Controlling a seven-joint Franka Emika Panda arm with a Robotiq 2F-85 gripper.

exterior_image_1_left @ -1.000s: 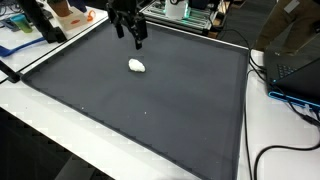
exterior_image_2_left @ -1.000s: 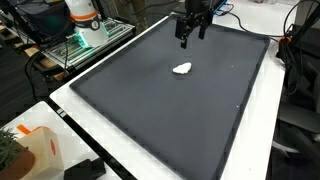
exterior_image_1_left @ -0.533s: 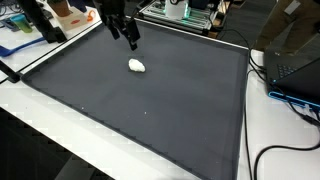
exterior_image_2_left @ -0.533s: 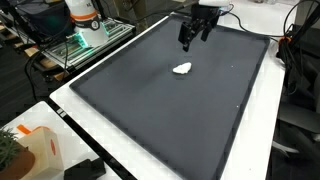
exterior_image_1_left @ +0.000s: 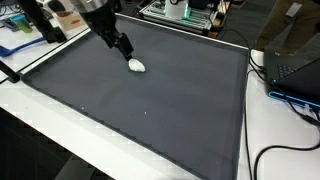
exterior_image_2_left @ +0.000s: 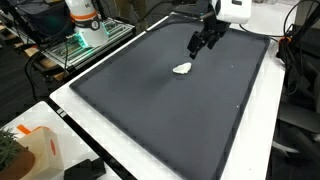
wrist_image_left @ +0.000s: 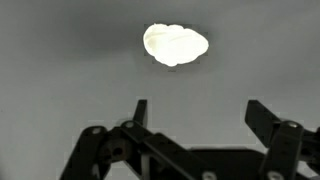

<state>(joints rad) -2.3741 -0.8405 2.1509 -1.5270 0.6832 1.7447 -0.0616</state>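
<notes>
While the black two-finger gripper [wrist_image_left: 195, 115] is hanging unclenched and empty just beside it, one small white lumpy, crumpled-looking object [exterior_image_1_left: 136, 66] is lying alone on the dark grey fabric mat [exterior_image_1_left: 150, 120]. It is probably light and soft, so pinching across its narrower middle seems best.

- A dark grey mat [exterior_image_1_left: 150, 100] covers most of the white bench [exterior_image_1_left: 40, 125].
- Black cables [exterior_image_1_left: 275, 150] trail over the bench's edge.
- A wire rack [exterior_image_2_left: 85, 45] stands beside the bench.
- An orange-and-white box [exterior_image_2_left: 35, 150] sits at a corner.
</notes>
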